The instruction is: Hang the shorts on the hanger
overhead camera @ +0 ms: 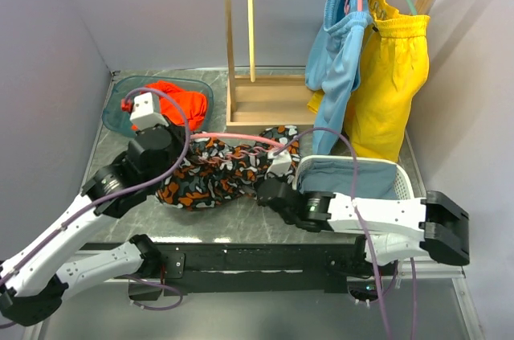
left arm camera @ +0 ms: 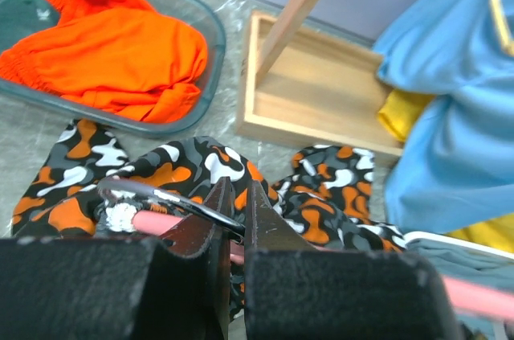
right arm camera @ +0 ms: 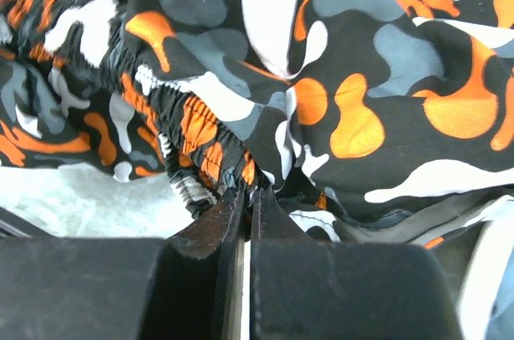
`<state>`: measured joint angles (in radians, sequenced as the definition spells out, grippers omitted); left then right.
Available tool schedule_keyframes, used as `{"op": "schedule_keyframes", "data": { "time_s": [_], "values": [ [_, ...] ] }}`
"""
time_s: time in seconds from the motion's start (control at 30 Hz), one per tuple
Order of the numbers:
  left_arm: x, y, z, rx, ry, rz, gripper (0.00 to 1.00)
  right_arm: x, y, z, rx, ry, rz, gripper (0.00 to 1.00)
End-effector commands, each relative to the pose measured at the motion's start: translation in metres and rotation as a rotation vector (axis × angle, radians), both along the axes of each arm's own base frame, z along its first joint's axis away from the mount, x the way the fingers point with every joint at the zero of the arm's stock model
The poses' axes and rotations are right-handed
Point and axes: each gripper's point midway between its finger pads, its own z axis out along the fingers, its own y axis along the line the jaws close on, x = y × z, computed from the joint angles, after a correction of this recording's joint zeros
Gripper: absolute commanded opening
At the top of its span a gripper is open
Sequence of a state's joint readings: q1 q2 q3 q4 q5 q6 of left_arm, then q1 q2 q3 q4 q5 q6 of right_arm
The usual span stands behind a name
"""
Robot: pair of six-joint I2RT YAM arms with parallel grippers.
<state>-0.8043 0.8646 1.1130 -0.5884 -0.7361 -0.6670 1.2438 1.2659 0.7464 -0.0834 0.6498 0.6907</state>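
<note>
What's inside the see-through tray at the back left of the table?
A crumpled orange-red garment fills much of the tray, and bare tray floor shows on its left. Anything beneath the garment is covered, so I cannot tell.

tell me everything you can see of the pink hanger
The hanger is thin pink plastic with a small metal hook at its top. It lies roughly level, running left to right across the heap of shorts. The hook and a long stretch of pink arm show. Only the left end is tucked into the cloth bunched around it. The left gripper has its jaws shut on it close to the hook.
</note>
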Motion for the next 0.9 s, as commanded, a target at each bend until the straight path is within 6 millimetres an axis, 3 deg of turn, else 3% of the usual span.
{"op": "schedule_keyframes", "data": {
  "time_s": [0.0,0.13,0.33,0.63,0.77,0.87],
  "values": [
    [-0.003,0.0,0.026,-0.065,-0.106,-0.035,0.01,0.005,-0.002,0.02,0.142,0.021,0.018,0.0],
    [-0.009,-0.002,0.037,-0.102,-0.173,-0.088,0.01,0.01,-0.006,0.022,0.163,0.038,0.028,0.0],
    [-0.014,-0.003,0.037,-0.102,-0.217,-0.129,0.01,0.012,-0.002,0.027,0.213,0.082,0.073,0.0],
    [-0.017,-0.004,0.032,-0.088,-0.236,-0.155,0.01,0.026,-0.01,0.034,0.27,0.121,0.074,0.0],
    [-0.01,0.009,0.021,-0.055,-0.192,-0.059,0.01,0.025,-0.01,0.039,0.289,0.131,0.086,0.0],
    [-0.008,0.008,0.025,-0.053,-0.21,-0.058,0.01,0.026,-0.019,0.047,0.308,0.13,0.068,0.0]
  ]
}}
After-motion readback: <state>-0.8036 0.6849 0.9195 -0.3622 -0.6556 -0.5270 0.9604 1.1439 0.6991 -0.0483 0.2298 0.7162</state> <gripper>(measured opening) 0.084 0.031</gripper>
